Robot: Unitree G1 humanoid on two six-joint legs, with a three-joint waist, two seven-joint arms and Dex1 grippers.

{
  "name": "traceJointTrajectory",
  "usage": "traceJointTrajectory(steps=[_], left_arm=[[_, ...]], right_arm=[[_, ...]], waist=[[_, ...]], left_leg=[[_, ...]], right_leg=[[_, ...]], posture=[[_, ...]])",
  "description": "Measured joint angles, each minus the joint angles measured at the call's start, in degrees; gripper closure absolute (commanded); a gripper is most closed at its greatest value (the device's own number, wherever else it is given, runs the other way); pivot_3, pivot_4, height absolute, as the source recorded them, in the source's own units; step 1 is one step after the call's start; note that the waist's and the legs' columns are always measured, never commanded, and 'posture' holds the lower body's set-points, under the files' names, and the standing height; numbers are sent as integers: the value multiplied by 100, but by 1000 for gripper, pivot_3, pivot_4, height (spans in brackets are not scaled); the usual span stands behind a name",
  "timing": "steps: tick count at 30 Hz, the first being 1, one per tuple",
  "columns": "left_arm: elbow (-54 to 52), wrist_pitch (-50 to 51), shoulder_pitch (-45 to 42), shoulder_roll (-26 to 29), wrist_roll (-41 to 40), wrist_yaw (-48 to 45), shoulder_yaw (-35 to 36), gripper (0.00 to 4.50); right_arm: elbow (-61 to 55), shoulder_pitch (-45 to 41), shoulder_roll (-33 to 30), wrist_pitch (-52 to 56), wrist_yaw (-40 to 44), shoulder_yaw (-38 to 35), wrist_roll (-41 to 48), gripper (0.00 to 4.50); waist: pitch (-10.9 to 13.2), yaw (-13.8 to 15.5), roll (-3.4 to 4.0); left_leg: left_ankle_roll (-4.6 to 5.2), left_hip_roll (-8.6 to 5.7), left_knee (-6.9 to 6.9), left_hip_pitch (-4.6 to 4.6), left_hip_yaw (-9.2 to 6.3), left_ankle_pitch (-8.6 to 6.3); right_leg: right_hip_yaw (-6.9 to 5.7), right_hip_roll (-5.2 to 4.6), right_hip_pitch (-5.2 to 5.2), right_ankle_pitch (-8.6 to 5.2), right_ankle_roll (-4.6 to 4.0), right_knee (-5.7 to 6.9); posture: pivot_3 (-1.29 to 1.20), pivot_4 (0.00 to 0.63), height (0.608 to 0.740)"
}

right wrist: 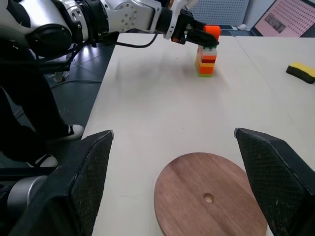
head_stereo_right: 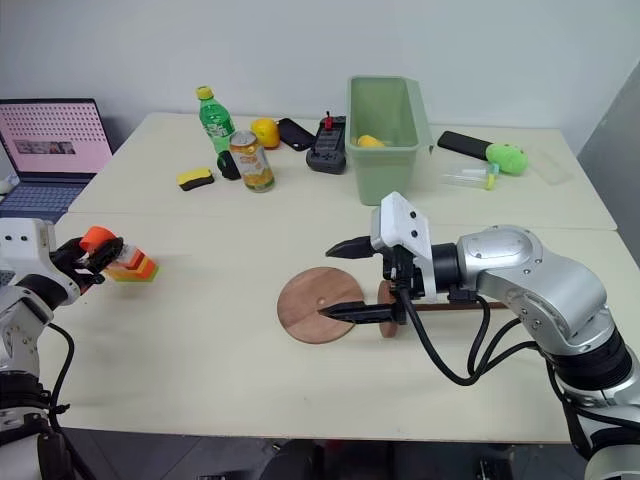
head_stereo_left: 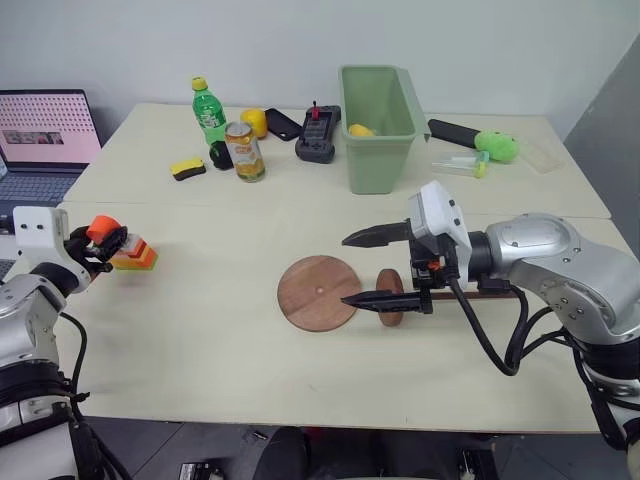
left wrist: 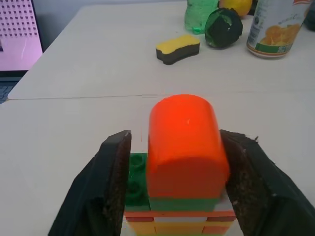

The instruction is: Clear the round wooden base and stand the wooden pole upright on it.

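The round wooden base (head_stereo_left: 315, 290) lies flat and bare at the table's middle, its centre hole showing (right wrist: 209, 196). Just right of it the wooden pole (head_stereo_left: 391, 281) lies on its side, end disc on edge toward the base and the rod running right behind my right arm. My right gripper (head_stereo_left: 346, 270) hovers open over the base's right edge, pointing left, with nothing between its fingers. At the far left a stack of toy bricks (head_stereo_left: 135, 256) stands on the table. My left gripper (head_stereo_left: 108, 238) is open around the stack's orange top piece (left wrist: 184, 142), with a gap at one finger.
At the back stand a green bin (head_stereo_left: 378, 125), a green bottle (head_stereo_left: 208, 110), a can (head_stereo_left: 245, 150), a yellow sponge (head_stereo_left: 188, 168), a black controller (head_stereo_left: 318, 135) and a green toy (head_stereo_left: 497, 146). A laptop (head_stereo_left: 45, 140) sits off the table's left side.
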Motion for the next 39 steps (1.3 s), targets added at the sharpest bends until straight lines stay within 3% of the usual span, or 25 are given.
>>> traceJointTrajectory(steps=[5, 12, 15, 17, 20, 23, 28, 33, 35, 38, 39], left_arm=[[-276, 131, 23, 0, -197, -163, 9, 71], [-1068, 141, 98, 31, -556, -216, 242, 71], [-1556, 142, 121, 305, -562, -548, 167, 71], [-2094, 190, -85, 671, -574, -1129, -187, 71], [-2608, 378, -304, 798, -716, -1644, -602, 71], [-3292, 901, -382, 856, -987, -2488, -1449, 71], [-3873, 1112, -445, 752, -921, -3035, -2398, 71], [-4384, 1115, -430, 735, -665, -3385, -3094, 71], [-4567, 1108, -400, 711, -578, -3432, -3297, 71], [-4699, 1111, -391, 617, -564, -3476, -3421, 71], [-4734, 1078, -376, 539, -517, -3490, -3466, 71]], right_arm=[[7, 0, 59, 0, 3, -36, -92, 375], [73, 28, 166, -162, -154, -271, -325, 375], [88, 177, 124, -286, -213, -556, -373, 375], [48, 463, -91, -377, -235, -937, -375, 375], [-93, 793, -406, -412, -187, -1251, -374, 375], [-411, 1402, -1058, -407, 33, -1599, -387, 375], [-745, 1895, -1763, -256, 180, -1811, -430, 375], [-817, 1938, -2297, -258, 401, -1414, -834, 375], [-683, 1698, -2498, -315, 577, -755, -1333, 375], [-458, 1486, -2504, -425, 717, -360, -1685, 375], [-181, 1114, -2501, -546, 944, 156, -2107, 375]], waist=[[0, 2, 0], [0, -2, 0], [3, 13, -5], [3, 53, -4], [6, 74, 1], [11, 40, 9], [16, -41, 17], [21, -54, 21], [24, -42, 26], [26, -22, 26], [28, -19, 28]], left_leg=[[0, 0, 0, -1, 0, 0], [-1, 3, -1, 0, 0, 0], [-1, 2, -2, -5, -3, 0], [-1, -7, -2, -5, -2, 0], [-1, -12, -2, -2, 8, 0], [0, -9, -3, -2, 17, -1], [2, 5, -8, 8, 21, -1], [2, 6, -7, 8, 21, -1], [2, 3, -5, 7, 22, -1], [2, -1, -3, 6, 24, -1], [2, -1, -2, 6, 24, -1]], right_leg=[[1, 0, 0, 0, 0, 0], [5, 0, 0, 0, 0, -2], [4, -1, 0, 0, 0, -5], [3, -2, 4, 0, 0, -7], [1, 0, 7, 0, 0, -7], [8, 12, 6, 0, 1, -6], [15, 21, 5, 0, 0, -1], [15, 26, 5, 0, 0, -2], [15, 26, 6, 0, 0, -4], [16, 26, 6, 0, 0, -5], [16, 26, 5, 0, 0, -4]], posture=[[0, 150, 740], [0, 150, 740], [0, 150, 740], [0, 150, 740], [0, 150, 740], [0, 150, 740], [0, 150, 740], [0, 150, 740], [0, 150, 740], [0, 150, 740], [0, 150, 740]])
